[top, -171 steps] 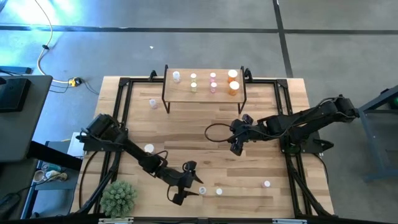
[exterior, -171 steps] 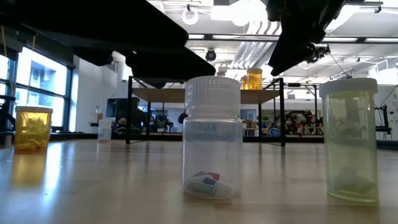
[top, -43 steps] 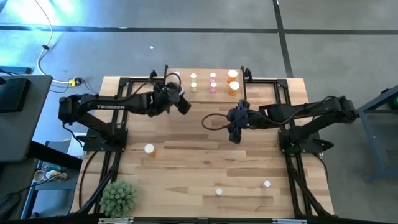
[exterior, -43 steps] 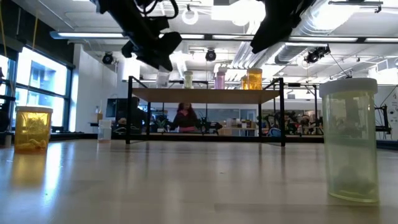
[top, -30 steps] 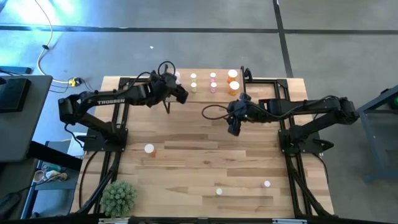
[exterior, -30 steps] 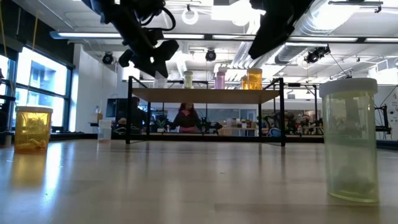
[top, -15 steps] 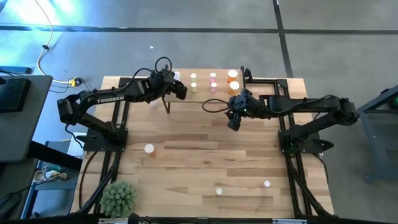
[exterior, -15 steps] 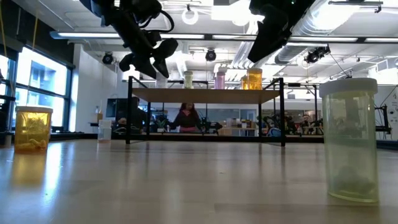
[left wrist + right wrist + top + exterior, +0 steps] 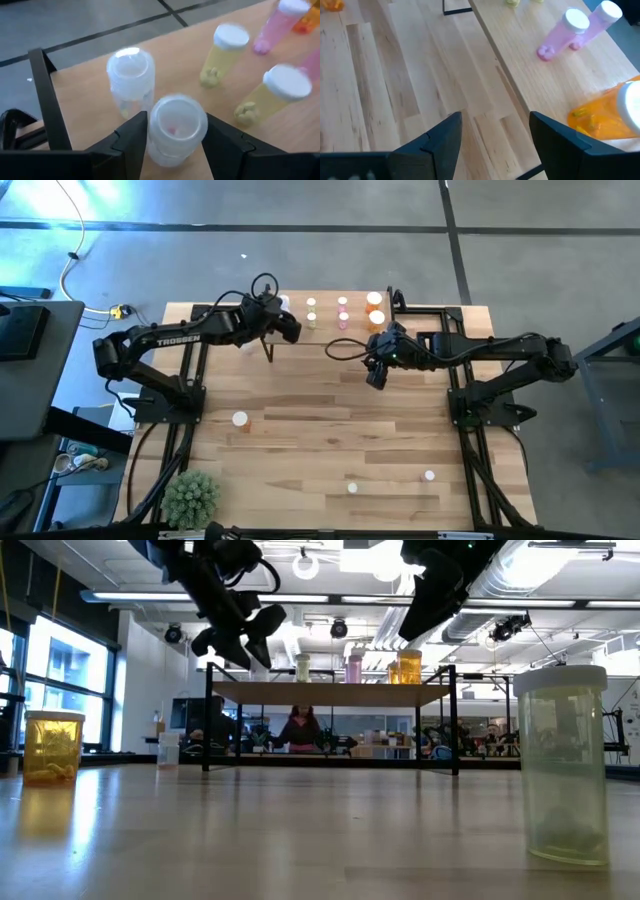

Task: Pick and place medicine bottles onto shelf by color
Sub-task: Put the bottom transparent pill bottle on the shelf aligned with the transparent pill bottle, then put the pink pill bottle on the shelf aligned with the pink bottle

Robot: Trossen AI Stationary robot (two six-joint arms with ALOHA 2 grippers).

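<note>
bright overhead lighting; wrist views slightly blurred

High view: overhead, facing straight down, far off; whole table (image 9: 330, 440) and both arms in frame, shelf (image 9: 330, 315) at upper centre.
Low view: tabletop height, facing level toward the shelf (image 9: 330, 693) at mid-frame, room behind.
Left wrist view: close above the shelf (image 9: 175, 75).
Right wrist view: close, shelf (image 9: 545, 75) at right.
All four views share the shelf.
</note>
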